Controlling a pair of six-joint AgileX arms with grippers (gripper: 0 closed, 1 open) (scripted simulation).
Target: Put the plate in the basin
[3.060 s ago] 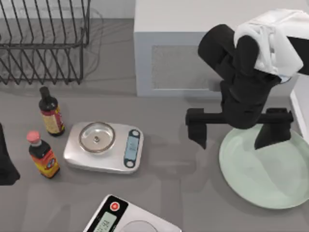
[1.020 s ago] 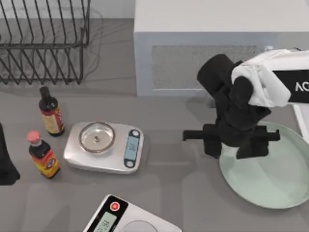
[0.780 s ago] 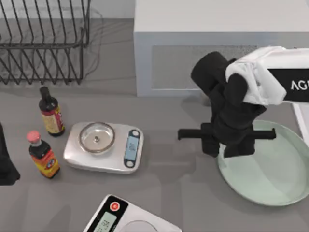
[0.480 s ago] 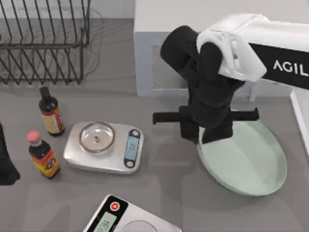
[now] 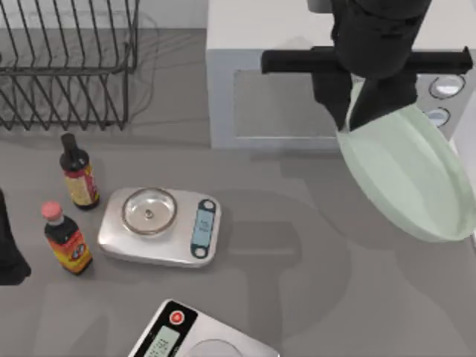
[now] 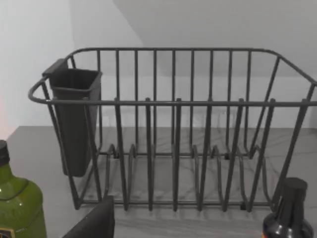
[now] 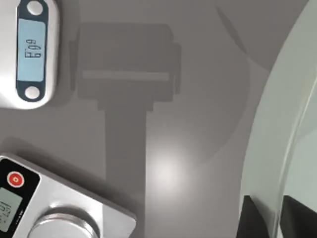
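Observation:
My right gripper (image 5: 355,111) is shut on the far-left rim of the pale mint-green plate (image 5: 410,178). The plate hangs tilted above the table at the right, in front of the microwave. In the right wrist view the plate's rim (image 7: 277,124) runs between my two dark fingertips (image 7: 251,218), and the grey table lies far below. A strip of the basin's white rim (image 5: 467,137) shows at the right edge, beside the plate. My left gripper (image 5: 9,249) is parked at the table's left edge.
A white microwave (image 5: 290,82) stands at the back behind the plate. The black wire dish rack (image 5: 67,67) is at the back left. Two sauce bottles (image 5: 78,175) (image 5: 67,238), a silver kitchen scale (image 5: 160,227) and a second scale (image 5: 193,338) occupy the left and front.
My right gripper has closed on the plate's rim and lifted it off the table. It has risen and moved toward the back, and the plate now hangs tilted.

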